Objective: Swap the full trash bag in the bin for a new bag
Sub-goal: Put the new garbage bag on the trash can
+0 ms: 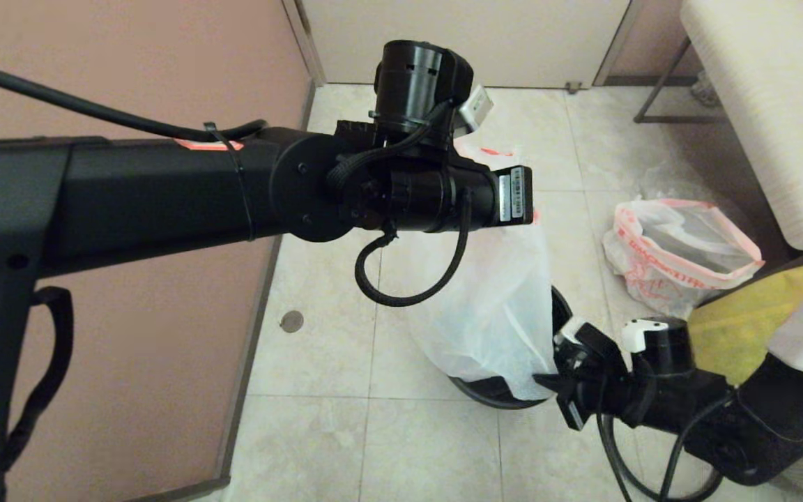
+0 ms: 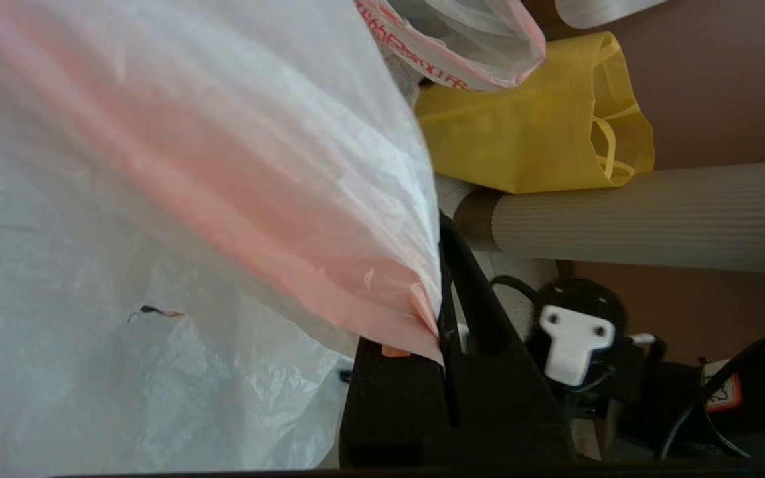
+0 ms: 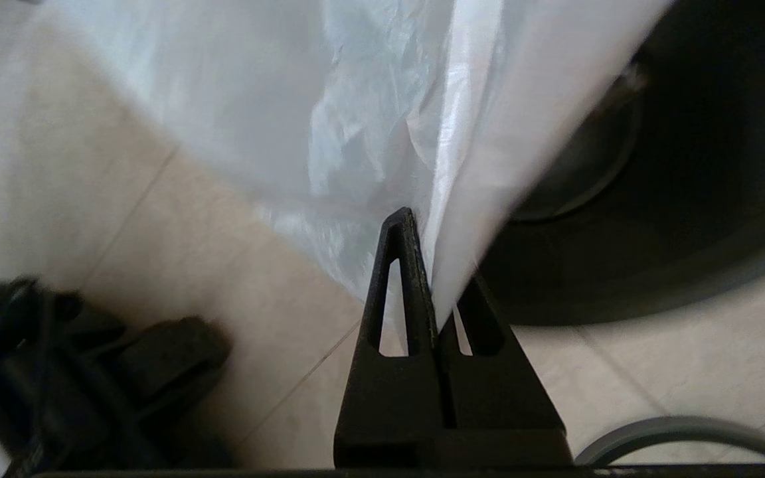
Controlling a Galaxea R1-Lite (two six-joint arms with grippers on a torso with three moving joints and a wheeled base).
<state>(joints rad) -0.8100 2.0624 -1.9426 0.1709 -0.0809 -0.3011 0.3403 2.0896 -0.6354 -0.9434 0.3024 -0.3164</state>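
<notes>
The new bag hangs over the bin, draped down its front, so I see only the bin's dark lower edge and a sliver of its side. My left gripper holds it from above, fingers pinched on the bag's pink-banded mouth. My right gripper sits low beside the bin, fingers closed on a fold of the bag near its lower edge. My left arm crosses the head view and blocks the top of the bag. The full bag sits on the floor to the right, mouth open, well apart from the bin. A yellow bag lies just past it, near a bench.
</notes>
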